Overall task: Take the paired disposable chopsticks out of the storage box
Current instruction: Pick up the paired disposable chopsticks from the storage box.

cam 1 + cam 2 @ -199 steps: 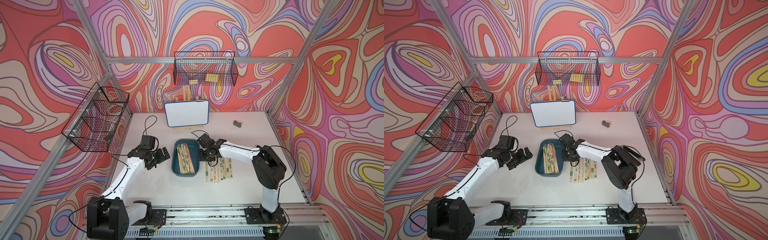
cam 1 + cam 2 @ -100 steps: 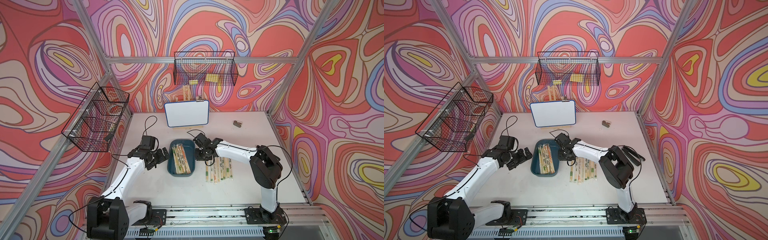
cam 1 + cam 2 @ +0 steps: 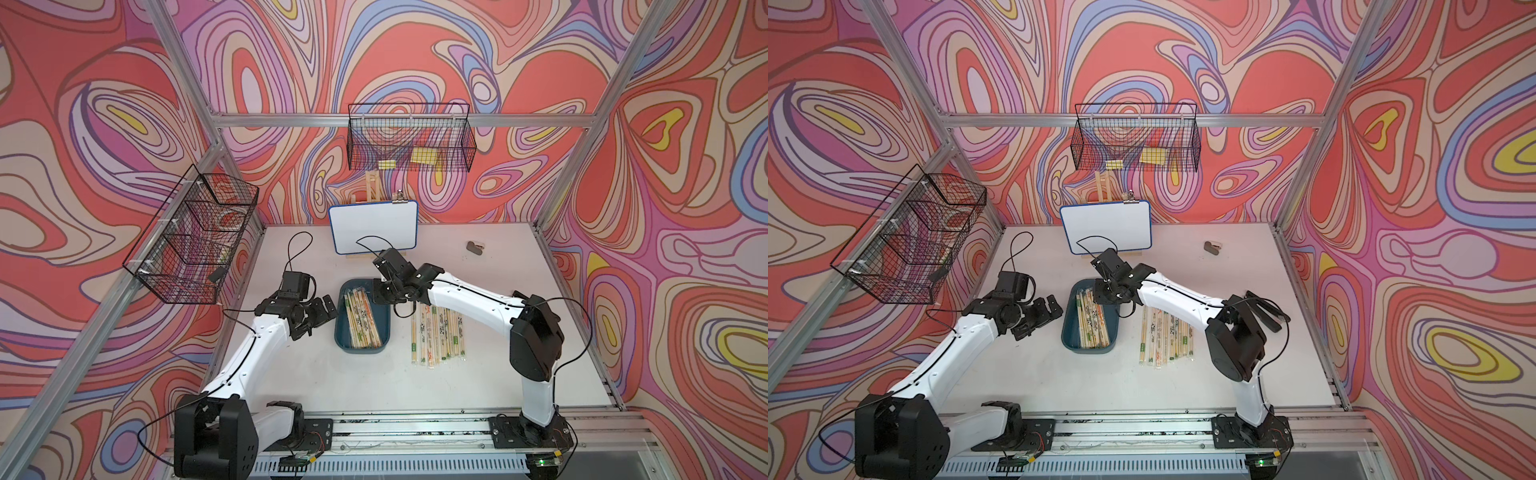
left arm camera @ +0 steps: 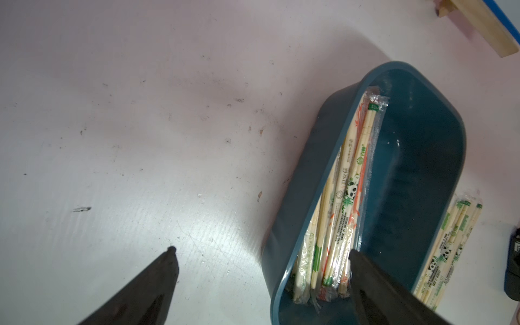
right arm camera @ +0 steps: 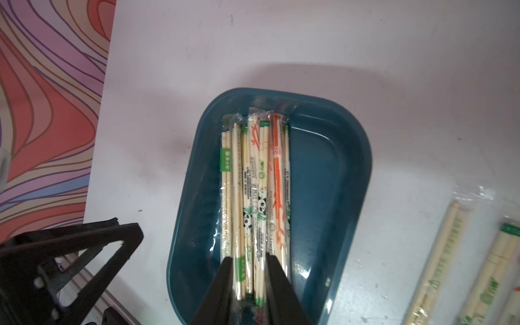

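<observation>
The storage box [image 3: 383, 318] [image 3: 1112, 322], a dark teal tray, lies mid-table with several paired disposable chopsticks [image 3: 360, 320] [image 3: 1091, 322] along its left side. Several more pairs [image 3: 436, 334] [image 3: 1166, 336] lie in a row on the table to its right. My right gripper [image 3: 380, 293] [image 3: 1102, 295] is above the box's far end. In the right wrist view its fingers [image 5: 250, 257] hover above a few sleeved pairs [image 5: 254, 197]. My left gripper [image 3: 321, 316] [image 3: 1045, 316] hangs open beside the box's left wall [image 4: 304, 213], with nothing between its fingers [image 4: 261, 250].
A whiteboard on a wooden easel [image 3: 373, 226] stands behind the box. Black wire baskets hang on the back wall [image 3: 409, 139] and the left wall [image 3: 195, 237]. A small dark object [image 3: 473, 247] lies at the back right.
My right gripper moved left from the box's right rim to over the chopsticks at its far end, and its jaws narrowed. The box slid a little left. The left arm stayed put.
</observation>
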{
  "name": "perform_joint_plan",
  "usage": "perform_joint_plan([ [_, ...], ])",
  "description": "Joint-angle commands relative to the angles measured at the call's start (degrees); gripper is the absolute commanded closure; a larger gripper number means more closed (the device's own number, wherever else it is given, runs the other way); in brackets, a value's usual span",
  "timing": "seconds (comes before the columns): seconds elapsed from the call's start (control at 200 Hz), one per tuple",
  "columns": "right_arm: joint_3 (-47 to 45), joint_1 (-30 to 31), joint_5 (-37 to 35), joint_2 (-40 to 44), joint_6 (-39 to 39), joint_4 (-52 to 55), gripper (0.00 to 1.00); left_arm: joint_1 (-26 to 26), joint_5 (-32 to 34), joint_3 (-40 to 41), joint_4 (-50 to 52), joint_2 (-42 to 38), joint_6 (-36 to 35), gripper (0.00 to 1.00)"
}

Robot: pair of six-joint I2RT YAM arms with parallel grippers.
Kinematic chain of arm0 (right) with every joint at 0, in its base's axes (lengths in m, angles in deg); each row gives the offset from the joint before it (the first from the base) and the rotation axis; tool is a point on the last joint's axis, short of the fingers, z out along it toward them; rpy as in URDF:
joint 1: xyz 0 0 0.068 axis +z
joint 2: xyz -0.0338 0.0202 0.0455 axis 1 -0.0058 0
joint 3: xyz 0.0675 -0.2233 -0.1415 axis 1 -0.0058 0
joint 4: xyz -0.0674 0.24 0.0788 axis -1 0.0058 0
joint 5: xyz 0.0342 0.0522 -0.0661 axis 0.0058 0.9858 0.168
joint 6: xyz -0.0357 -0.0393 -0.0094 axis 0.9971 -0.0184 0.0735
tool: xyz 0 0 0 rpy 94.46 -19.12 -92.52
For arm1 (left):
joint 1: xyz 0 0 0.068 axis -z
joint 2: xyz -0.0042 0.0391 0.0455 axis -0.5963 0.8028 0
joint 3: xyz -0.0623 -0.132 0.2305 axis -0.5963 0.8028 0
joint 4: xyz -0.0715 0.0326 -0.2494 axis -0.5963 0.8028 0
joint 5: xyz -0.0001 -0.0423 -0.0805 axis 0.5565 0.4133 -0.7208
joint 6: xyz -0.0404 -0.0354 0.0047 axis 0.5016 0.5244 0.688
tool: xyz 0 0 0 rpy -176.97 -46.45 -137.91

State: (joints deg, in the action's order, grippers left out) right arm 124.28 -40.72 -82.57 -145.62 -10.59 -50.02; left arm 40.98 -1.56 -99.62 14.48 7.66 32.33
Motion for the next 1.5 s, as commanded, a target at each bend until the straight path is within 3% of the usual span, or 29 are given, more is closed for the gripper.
perform_joint_plan([
  [0.0, 2.2, 1.44, 2.04, -4.35, 0.65, 0.26, 0.75, -1.34, 1.85, -1.34, 1.96, 0.1, -1.44, 0.0],
  [0.421, 10.68, 6.14, 3.12, -14.38, -0.06, 1.65, 0.73, -7.66, -0.12, -2.9, 1.99, 2.94, -2.23, 0.0],
  [1.242, 16.5, 6.77, 2.55, -23.07, 0.43, 4.54, 0.72, -8.77, -1.81, -2.14, 1.02, 2.31, -2.41, 0.0],
  [1.497, 16.39, 6.77, 2.47, -22.97, 0.5, 4.64, 0.87, -8.73, -2.24, -1.78, 0.74, 2.37, -2.27, 0.0],
])
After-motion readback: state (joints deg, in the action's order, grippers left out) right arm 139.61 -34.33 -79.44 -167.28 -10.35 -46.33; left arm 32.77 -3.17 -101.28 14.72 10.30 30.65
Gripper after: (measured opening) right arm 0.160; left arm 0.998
